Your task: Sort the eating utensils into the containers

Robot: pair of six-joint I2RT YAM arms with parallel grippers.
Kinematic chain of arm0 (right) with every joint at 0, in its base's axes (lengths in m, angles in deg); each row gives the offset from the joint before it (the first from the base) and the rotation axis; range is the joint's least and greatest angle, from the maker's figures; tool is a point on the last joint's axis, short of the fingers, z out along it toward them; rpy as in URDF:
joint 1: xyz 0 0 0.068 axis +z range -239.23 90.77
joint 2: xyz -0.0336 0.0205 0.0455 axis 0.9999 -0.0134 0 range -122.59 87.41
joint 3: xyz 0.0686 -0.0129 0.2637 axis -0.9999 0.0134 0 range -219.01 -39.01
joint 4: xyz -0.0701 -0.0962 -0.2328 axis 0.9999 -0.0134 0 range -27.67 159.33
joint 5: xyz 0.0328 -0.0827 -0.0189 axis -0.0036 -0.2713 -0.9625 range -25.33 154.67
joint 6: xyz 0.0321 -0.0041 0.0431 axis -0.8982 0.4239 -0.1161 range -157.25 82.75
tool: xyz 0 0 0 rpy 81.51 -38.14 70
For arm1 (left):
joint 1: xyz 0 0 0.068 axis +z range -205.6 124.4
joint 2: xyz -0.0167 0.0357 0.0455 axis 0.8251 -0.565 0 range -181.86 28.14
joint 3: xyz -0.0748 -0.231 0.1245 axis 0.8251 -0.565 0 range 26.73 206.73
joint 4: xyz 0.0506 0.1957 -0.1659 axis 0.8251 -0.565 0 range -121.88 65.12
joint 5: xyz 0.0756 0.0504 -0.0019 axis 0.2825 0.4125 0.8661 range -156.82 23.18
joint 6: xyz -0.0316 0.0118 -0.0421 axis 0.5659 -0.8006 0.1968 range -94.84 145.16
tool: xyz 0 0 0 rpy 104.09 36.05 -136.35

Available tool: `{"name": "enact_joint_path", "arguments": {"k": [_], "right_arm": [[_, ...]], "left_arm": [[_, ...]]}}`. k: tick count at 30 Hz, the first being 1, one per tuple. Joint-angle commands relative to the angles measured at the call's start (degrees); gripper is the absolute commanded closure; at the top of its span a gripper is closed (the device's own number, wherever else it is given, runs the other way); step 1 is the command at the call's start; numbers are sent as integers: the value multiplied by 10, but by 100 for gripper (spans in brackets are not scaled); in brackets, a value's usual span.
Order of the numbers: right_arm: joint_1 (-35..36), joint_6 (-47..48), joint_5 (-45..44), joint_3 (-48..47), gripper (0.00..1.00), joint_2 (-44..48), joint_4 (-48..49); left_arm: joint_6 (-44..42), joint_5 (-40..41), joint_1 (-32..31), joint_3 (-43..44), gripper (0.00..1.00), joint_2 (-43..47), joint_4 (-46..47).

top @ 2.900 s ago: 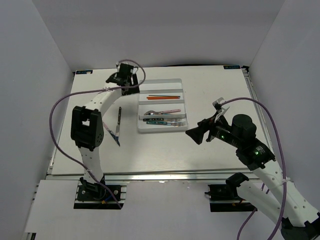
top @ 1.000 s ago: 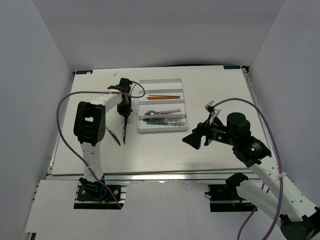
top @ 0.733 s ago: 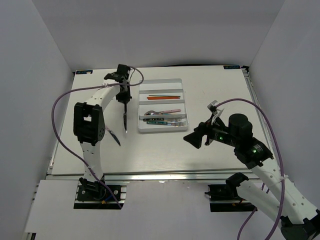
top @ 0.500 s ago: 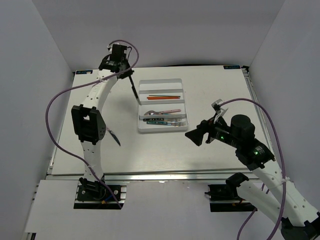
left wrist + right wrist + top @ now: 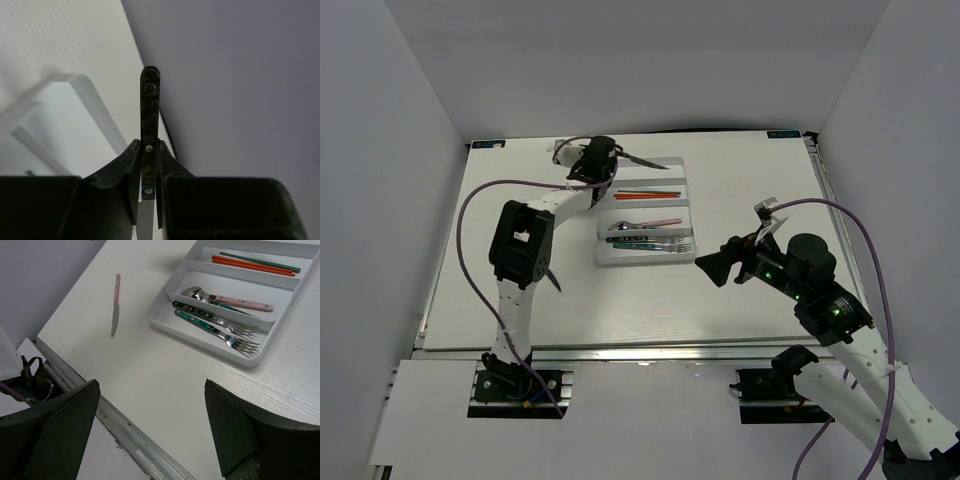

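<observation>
While the left gripper is clamped shut on a dark-handled knife, the riveted handle sticks out past the fingertips and the pale blade runs back between them. From above, this gripper sits at the far-left corner of the white tray, and the knife reaches out over the tray's far edge, clear of the table.

The tray has 4 long compartments side by side. Its farthest one holds nothing that I can see. The next holds orange-red chopsticks with a dark teal chopstick just beside them. The 3rd holds a pink-handled spoon. The nearest holds 2 forks lying side by side, tines toward the right.

A pink-handled knife lies flat on the table, well apart from the tray on its left; from above it is partly hidden by the left arm.

The right gripper hangs over bare table to the right of the tray's near corner, its fingers spread wide and holding nothing.
</observation>
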Motion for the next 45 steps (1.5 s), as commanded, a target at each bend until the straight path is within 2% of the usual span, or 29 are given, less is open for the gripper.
{"name": "enact_joint_path", "arguments": {"k": [1, 4, 13, 18, 20, 22, 28, 29, 31, 36, 39, 45], "right_arm": [[0, 1, -11, -4, 11, 5, 22], [0, 9, -9, -7, 11, 4, 18], [0, 30, -7, -7, 11, 1, 16], [0, 38, -11, -6, 11, 5, 10], [0, 38, -13, -1, 11, 6, 10], [0, 37, -12, 1, 11, 8, 10], [0, 27, -7, 4, 11, 15, 10], [0, 26, -6, 3, 11, 18, 9], [0, 25, -6, 4, 11, 22, 4], [0, 24, -7, 2, 11, 29, -4], [0, 24, -9, -1, 11, 31, -6], [0, 24, -9, 1, 11, 29, -3]], "left_arm": [[90, 60, -16, 27, 100, -21, 137], [120, 78, -22, 32, 100, -51, 161], [111, 98, -34, 71, 100, -113, 165], [99, 81, -37, 111, 93, -148, 157], [98, 81, -40, 108, 87, -144, 154], [98, 86, -45, 91, 82, -137, 158], [121, 93, -56, 25, 78, -104, 169], [126, 94, -56, 18, 74, -102, 172], [128, 94, -58, 6, 72, -95, 169], [134, 92, -59, -7, 44, -83, 171], [123, 90, -59, 5, 36, -75, 176], [52, 75, -58, 48, 30, -45, 190]]}}
